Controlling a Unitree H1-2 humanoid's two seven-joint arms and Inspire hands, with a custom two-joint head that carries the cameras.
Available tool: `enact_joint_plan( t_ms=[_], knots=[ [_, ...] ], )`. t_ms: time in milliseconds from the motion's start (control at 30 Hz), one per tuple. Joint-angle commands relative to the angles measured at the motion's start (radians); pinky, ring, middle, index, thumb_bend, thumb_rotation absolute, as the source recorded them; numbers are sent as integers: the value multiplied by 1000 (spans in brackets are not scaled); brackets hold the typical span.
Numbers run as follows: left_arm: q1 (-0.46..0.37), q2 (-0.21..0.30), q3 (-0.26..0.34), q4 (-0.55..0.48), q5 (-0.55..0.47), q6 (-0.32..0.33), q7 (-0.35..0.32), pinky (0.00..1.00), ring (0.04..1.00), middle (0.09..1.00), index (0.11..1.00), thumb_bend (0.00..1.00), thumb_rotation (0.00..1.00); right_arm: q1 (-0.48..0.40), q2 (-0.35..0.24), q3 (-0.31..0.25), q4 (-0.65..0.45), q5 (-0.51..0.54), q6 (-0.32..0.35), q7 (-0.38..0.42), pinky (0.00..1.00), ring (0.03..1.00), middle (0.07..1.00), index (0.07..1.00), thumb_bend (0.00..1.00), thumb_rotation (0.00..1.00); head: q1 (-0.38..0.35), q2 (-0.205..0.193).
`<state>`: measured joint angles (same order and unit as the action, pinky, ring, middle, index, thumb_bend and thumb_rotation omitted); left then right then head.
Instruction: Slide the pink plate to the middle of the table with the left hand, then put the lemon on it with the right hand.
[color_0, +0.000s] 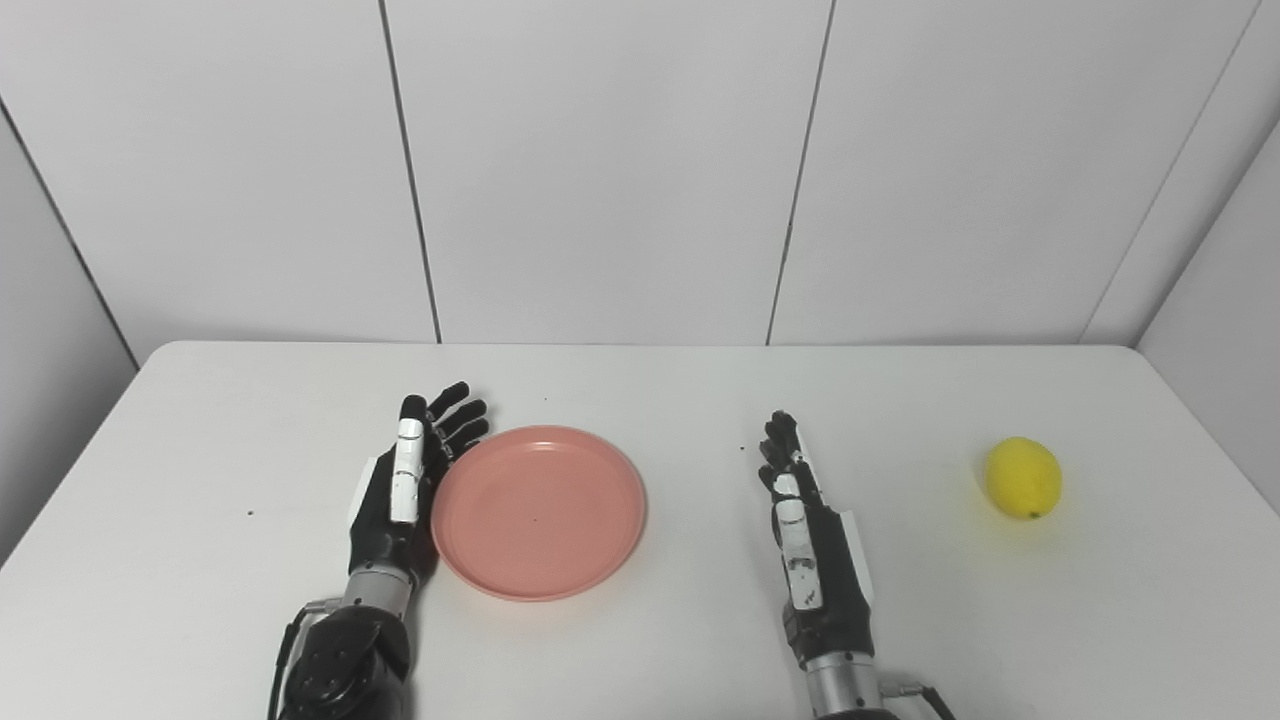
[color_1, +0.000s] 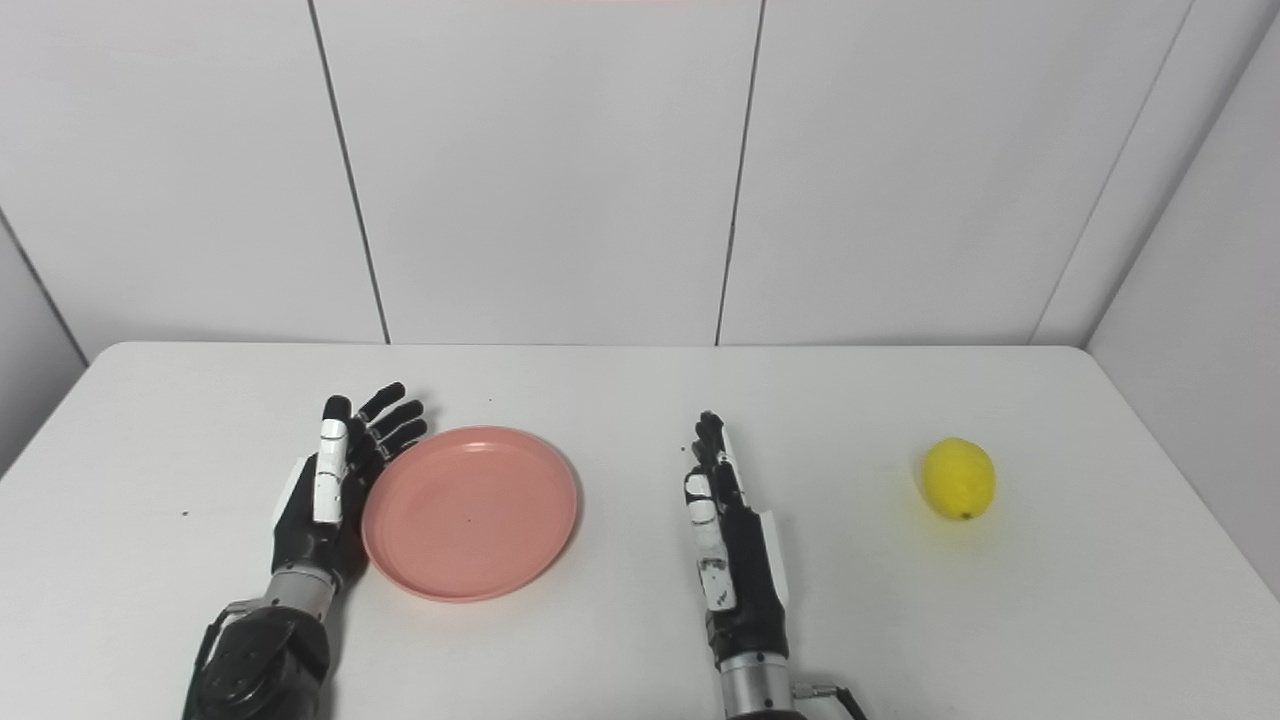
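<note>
White table (color_0: 250, 620): left robot hand (color_0: 405, 490) spread against pink plate (color_0: 540, 510), right robot hand (color_0: 805, 530) spread, empty.

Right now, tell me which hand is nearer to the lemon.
Right. The right hand rests open on the table between plate and lemon, clearly apart from the lemon. The left hand lies against the plate's left side.
</note>
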<state>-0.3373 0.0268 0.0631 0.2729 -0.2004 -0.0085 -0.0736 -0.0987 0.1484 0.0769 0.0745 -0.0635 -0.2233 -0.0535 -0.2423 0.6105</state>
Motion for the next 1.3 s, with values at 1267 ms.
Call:
enact_joint_plan(
  t_ms=[1267],
  knots=[
    [35,-146,-70,-59,49,17,35,864,841,833,833,699,1000,22,19,4,46,-2,-13,-14,979,975,977,973,728,1000,-25,14]
  ],
)
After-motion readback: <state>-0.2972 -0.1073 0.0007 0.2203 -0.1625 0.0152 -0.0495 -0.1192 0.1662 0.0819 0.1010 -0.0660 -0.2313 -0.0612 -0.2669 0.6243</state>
